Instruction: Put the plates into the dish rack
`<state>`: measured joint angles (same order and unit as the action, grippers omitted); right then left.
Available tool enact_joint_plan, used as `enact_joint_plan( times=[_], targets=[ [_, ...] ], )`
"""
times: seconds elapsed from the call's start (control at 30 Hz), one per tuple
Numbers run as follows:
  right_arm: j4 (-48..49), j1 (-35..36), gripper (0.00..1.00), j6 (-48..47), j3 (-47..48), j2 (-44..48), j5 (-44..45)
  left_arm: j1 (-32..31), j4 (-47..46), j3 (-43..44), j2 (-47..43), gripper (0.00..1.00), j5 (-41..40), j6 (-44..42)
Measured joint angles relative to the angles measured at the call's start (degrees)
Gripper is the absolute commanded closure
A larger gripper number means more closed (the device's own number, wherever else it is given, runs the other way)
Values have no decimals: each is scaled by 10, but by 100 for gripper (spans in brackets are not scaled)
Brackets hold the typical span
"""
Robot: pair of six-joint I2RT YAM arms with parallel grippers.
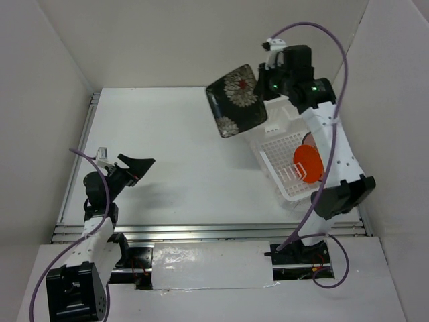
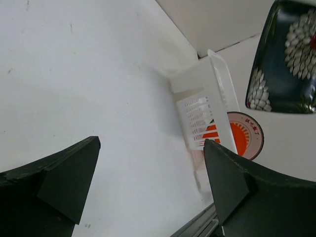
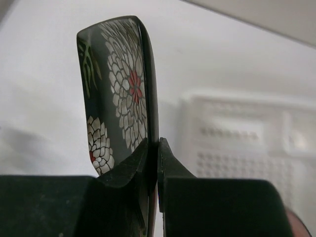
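My right gripper [image 1: 266, 84] is shut on the edge of the dark square plate with white flowers [image 1: 234, 100] and holds it tilted in the air, above the far left corner of the white dish rack [image 1: 285, 151]. The right wrist view shows the jaws [image 3: 157, 142] pinching that plate [image 3: 121, 89] edge-on, with the rack [image 3: 237, 133] blurred below. The plain orange plate [image 1: 308, 163] stands in the rack. The sunburst plate [image 2: 247, 132] stands at the rack's far side, mostly hidden by my right arm in the top view. My left gripper [image 1: 137, 168] is open and empty over the table at the left [image 2: 150, 143].
White enclosure walls stand on the left, back and right. An aluminium rail [image 1: 201, 231] runs along the near table edge. The rack [image 2: 207, 84] sits against the right wall. My right arm [image 1: 335, 154] arches over the rack.
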<state>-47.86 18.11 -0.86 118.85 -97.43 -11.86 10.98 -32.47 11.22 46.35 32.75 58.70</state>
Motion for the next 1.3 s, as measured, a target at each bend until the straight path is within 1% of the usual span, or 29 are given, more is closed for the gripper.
enact_joint_plan(
  times=[0.07,0.13,0.23,0.37,0.47,0.6,0.7,0.87,0.97,1.1,1.3],
  targets=[
    [-41,-41,100,-10,-26,38,31,0,5,0,0,1,-5,-1],
    [-63,-65,100,-24,-43,69,77,0,2,-1,9,1,-6,0],
    [-62,-71,100,-41,-88,124,136,0,-35,-12,45,1,0,6],
    [-59,-71,100,-63,-151,200,181,0,-72,-20,114,1,14,17],
    [-30,-71,100,-87,-214,257,227,0,-97,-26,142,1,29,29],
    [19,-71,100,-127,-312,317,295,0,-110,-26,139,1,39,31],
    [28,-75,100,-152,-340,327,329,0,-98,-26,114,1,37,29],
    [59,-75,100,-189,-350,324,366,0,-67,-26,54,1,28,16],
    [67,-75,100,-196,-350,315,392,0,-54,-26,37,0,22,12],
    [53,-75,100,-184,-350,287,415,0,-43,-25,50,0,17,12],
    [21,-75,100,-169,-353,270,417,0,-67,-25,129,1,30,19]
  ],
)
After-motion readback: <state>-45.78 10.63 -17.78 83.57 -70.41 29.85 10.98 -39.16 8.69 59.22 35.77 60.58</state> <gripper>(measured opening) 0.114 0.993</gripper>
